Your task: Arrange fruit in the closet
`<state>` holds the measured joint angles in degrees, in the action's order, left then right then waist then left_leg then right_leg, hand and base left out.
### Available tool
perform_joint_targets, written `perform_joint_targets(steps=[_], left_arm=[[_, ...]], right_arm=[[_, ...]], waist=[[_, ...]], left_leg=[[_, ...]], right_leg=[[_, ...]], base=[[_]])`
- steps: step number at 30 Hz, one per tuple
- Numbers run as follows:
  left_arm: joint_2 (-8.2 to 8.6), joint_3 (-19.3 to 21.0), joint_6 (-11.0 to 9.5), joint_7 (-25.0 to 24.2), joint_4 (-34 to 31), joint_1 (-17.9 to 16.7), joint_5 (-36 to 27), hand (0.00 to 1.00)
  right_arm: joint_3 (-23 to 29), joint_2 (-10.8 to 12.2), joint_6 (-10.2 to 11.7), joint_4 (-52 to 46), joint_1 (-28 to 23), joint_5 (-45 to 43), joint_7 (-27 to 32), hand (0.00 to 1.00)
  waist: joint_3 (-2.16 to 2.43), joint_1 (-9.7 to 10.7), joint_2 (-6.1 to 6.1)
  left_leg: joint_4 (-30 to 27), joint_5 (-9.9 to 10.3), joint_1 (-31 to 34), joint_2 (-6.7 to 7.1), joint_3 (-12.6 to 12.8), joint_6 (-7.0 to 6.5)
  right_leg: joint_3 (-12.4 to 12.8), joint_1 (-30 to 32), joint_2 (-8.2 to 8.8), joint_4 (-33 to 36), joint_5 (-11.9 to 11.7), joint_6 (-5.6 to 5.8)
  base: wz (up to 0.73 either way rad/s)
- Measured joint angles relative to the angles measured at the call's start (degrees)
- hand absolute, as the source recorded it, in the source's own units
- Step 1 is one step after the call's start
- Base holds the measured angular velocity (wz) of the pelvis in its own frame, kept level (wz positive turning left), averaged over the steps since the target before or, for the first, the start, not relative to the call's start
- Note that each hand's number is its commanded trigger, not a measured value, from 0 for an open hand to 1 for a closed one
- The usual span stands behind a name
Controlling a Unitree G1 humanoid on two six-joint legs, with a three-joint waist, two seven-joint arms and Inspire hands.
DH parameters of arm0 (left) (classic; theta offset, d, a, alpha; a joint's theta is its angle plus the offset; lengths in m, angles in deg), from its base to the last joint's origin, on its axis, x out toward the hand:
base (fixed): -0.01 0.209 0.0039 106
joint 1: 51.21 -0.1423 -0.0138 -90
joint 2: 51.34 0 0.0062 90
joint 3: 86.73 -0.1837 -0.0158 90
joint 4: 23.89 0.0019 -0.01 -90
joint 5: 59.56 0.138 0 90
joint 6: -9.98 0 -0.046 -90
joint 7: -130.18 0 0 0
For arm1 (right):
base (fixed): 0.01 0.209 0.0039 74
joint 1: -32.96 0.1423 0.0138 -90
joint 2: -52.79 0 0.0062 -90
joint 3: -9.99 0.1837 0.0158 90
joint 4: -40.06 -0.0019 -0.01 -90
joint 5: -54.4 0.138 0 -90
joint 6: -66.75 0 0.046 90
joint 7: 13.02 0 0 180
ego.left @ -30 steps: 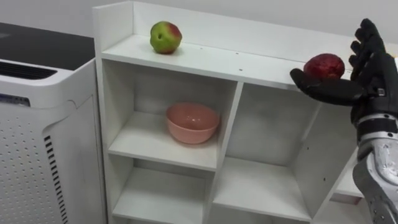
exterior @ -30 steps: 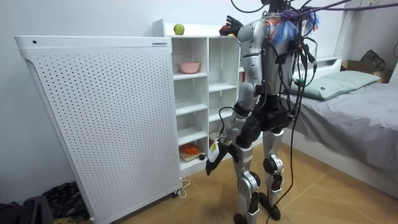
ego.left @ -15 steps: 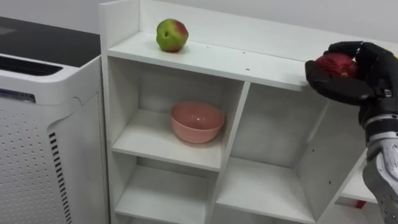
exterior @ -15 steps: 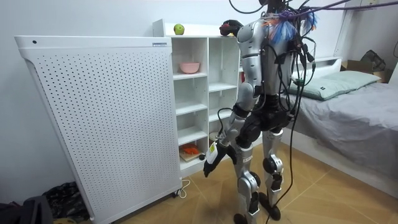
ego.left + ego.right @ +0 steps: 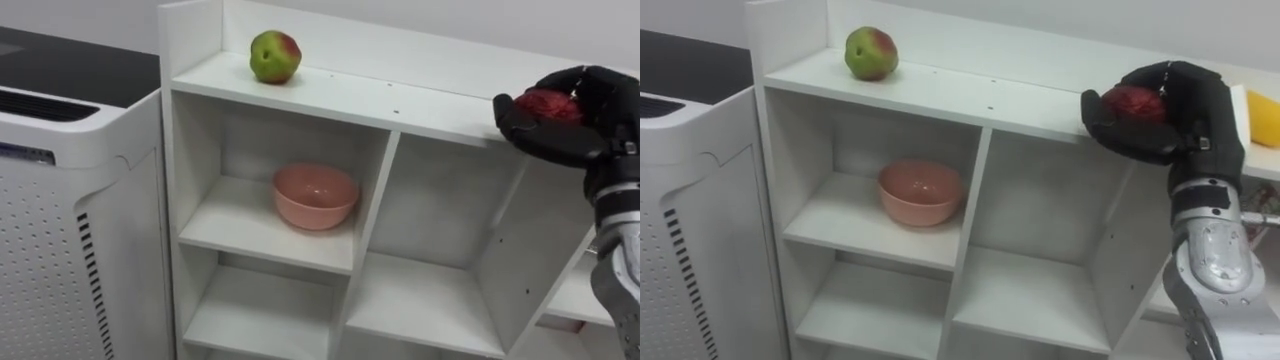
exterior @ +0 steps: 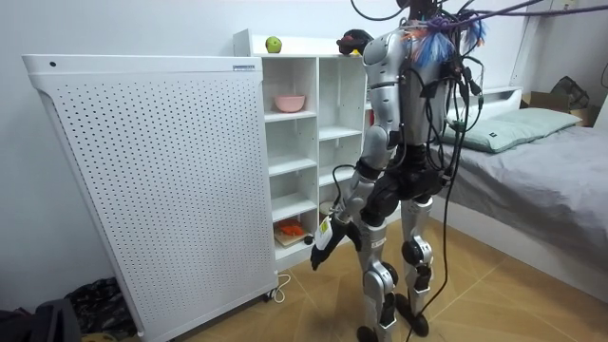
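Curling round the red fruit [image 5: 545,104], the right hand [image 5: 570,135] holds it at the front edge of the top shelf [image 5: 400,100] in the left eye view. Firm, bumpy and probably light, it may roll; a grip round its middle suits. The room view has the left hand [image 6: 321,249] hanging low. The right eye view puts a green apple [image 5: 871,52] far to the holding hand's left, a yellow thing [image 5: 1265,118] just right.

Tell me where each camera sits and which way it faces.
Left eye view: on the head, looking down at the shelf; right hand curled round a red fruit.
Right eye view: beside it, same aim; same hand plus forearm.
Room view: standing off to the side, whole robot at the shelf, left hand low.
Shared: apple, bowl.
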<state>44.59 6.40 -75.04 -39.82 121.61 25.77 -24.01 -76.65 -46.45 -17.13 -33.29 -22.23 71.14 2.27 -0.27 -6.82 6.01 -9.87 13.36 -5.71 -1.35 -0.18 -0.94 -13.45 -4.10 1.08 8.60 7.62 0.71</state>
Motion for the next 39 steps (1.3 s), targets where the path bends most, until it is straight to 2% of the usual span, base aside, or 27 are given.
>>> perform_joint_targets(steps=[3, 6, 8, 12, 15, 18, 20, 25, 28, 30, 34, 36, 37, 39], left_arm=[[-0.01, -0.1, 0.0, 1.1, 0.0, -0.3, 0.0, 0.00], [0.19, -0.1, 0.0, 1.2, 0.2, -0.3, 0.0, 0.00], [0.40, -0.3, 0.1, 1.1, 0.6, -0.2, 0.0, 0.00], [0.37, -0.6, 0.4, 1.1, 1.2, 0.2, 0.1, 0.00], [0.54, -1.0, 0.6, 1.1, 1.2, 0.3, 0.1, 0.00], [0.70, -1.1, 1.0, 1.1, 1.2, 0.3, 0.1, 0.00], [0.71, -1.2, 1.0, 1.1, 1.2, 0.3, 0.2, 0.00], [0.74, -1.2, 1.9, 2.1, 1.1, 0.0, 0.1, 0.00], [0.83, -1.6, 2.2, 2.6, 1.3, 0.0, 0.0, 0.00], [1.29, -1.7, 2.2, 3.2, 1.4, -0.1, 0.0, 0.00], [1.70, -3.0, 2.2, 3.3, 1.3, 0.1, -0.1, 0.00], [1.72, -3.7, 2.1, 3.4, 1.5, 0.2, -0.2, 0.00], [1.72, -4.1, 2.0, 3.5, 2.0, 0.8, -0.5, 0.00], [1.62, -4.8, 2.0, 3.9, 2.4, 1.5, -1.7, 0.00]], right_arm=[[-0.1, 0.0, 0.2, 0.0, 0.0, 3.1, -0.5, 1.00], [-0.2, 0.4, 0.0, -0.6, -0.3, 5.0, -2.0, 1.00], [-1.4, 0.6, -0.2, -2.8, -1.7, 5.3, -2.8, 1.00], [-2.5, 1.0, -1.0, -7.5, -4.2, 7.1, -4.9, 1.00], [-3.2, 2.9, -2.1, -10.6, -6.3, 8.4, -6.8, 1.00], [-4.5, 3.9, -3.0, -11.3, -6.7, 10.0, -8.7, 1.00], [-4.9, 4.7, -3.9, -12.5, -6.8, 11.2, -9.8, 1.00], [-6.6, 4.7, -4.4, -15.8, -7.8, 12.6, -12.6, 1.00], [-7.9, 5.3, -4.9, -15.8, -11.4, 14.0, -14.1, 1.00], [-8.8, 5.5, -5.6, -15.7, -13.6, 14.8, -14.9, 1.00], [-9.2, 6.2, -6.1, -14.9, -18.4, 20.3, -15.3, 1.00], [-9.2, 7.2, -6.1, -13.8, -19.9, 23.2, -15.1, 1.00], [-9.2, 8.0, -6.1, -12.3, -20.4, 24.6, -15.1, 1.00], [-9.7, 8.7, -6.0, -8.8, -20.5, 27.7, -14.9, 1.00]], waist=[[0.07, 0.0, -0.47], [-0.15, 0.0, -0.79], [-0.23, 0.3, -0.88], [-0.21, 0.2, -0.92], [-0.15, 0.2, -1.06], [0.21, 0.4, -1.42], [0.83, 0.3, -1.97], [1.14, 0.3, -2.26], [1.11, 0.0, -2.29], [0.90, 0.0, -2.49], [0.06, 0.0, -3.32], [-0.17, 0.1, -3.71], [-0.25, 0.2, -4.00], [-0.12, 0.2, -4.12]], left_leg=[[0.0, 0.0, -0.2, -0.01, 0.1, 0.00], [0.3, 0.0, -1.0, -0.16, 1.1, 0.02], [0.3, 0.0, -0.9, -0.12, 1.9, 0.02], [0.3, 0.0, -0.7, -0.12, 2.6, 0.03], [0.3, 0.0, -0.8, -0.11, 3.2, 0.03], [0.3, 0.0, -0.7, -0.08, 3.2, 0.02], [0.3, 0.0, -0.7, -0.08, 3.1, 0.02], [0.2, 0.0, -1.0, -0.11, 3.1, 0.02], [0.2, 0.0, -1.1, -0.04, 3.2, 0.02], [0.1, 0.0, -1.0, 0.03, 3.3, 0.00], [0.0, 0.0, -0.6, -0.03, 3.3, -0.04], [0.3, 0.0, -0.1, -0.07, 3.3, -0.01], [0.3, 0.0, 0.5, -0.08, 3.3, 0.01], [0.1, -0.1, 2.0, -0.06, 3.4, 0.11]], right_leg=[[0.7, 0.0, -0.05, 0.0, 0.0, 0.00], [1.5, -0.5, -0.21, -0.1, 0.0, 0.00], [3.1, -0.1, -0.24, 0.0, 0.0, 0.00], [3.3, 0.3, -0.27, 0.0, 0.0, 0.00], [3.8, 0.5, -0.32, 0.0, 0.0, -0.01], [3.8, 0.5, -0.31, 0.0, 0.0, -0.04], [3.6, 0.5, -0.27, 0.0, 0.0, -0.04], [3.4, 0.1, -0.25, 0.0, 0.0, -0.04], [3.2, 0.0, -0.15, 0.0, 0.0, -0.04], [3.2, 0.0, -0.05, 0.0, 0.0, -0.04], [3.2, 0.4, -0.13, 0.0, -0.1, -0.11], [3.2, 0.8, -0.20, 0.0, -0.1, -0.14], [3.2, 1.4, -0.23, 0.1, -0.1, -0.22], [3.4, 3.1, -0.23, 0.4, -0.3, -0.39]], base=[[-0.01], [-0.12], [-0.14], [-0.12], [-0.09], [0.00], [0.00], [0.04], [0.00], [0.00], [0.00], [0.00], [-0.05], [-0.06]])
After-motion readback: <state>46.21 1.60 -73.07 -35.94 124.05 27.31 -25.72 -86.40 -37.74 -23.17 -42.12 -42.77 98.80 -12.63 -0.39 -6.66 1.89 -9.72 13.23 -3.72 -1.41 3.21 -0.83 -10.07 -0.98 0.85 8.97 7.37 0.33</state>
